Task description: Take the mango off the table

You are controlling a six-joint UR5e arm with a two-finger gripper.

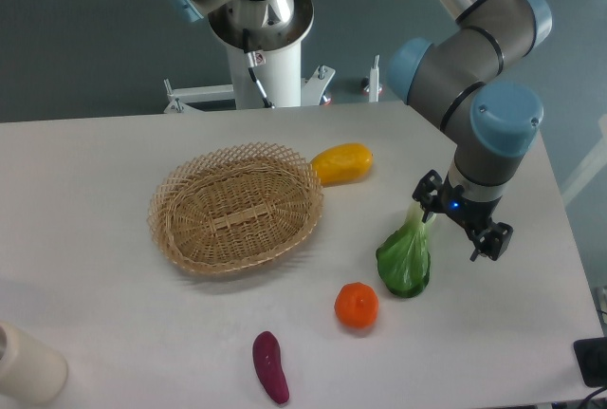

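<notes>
The gripper's [462,222] fingers are hard to read from this angle; whether they stand apart or together cannot be told, and nothing visibly sits between them. The mango [342,163] lies on the table [95,172] at about ten o'clock from the fingers, well apart from them.

Nearest the camera, a purple eggplant [270,366] lies at six o'clock on the tabletop, with a cream cylinder [27,363] at the lower left edge. Beyond it sit the round orange [357,305] and, just beside it, a green leafy vegetable [406,257] right under the gripper. Farther back stands the wicker basket [235,207], the mango touching its rim at two o'clock.
</notes>
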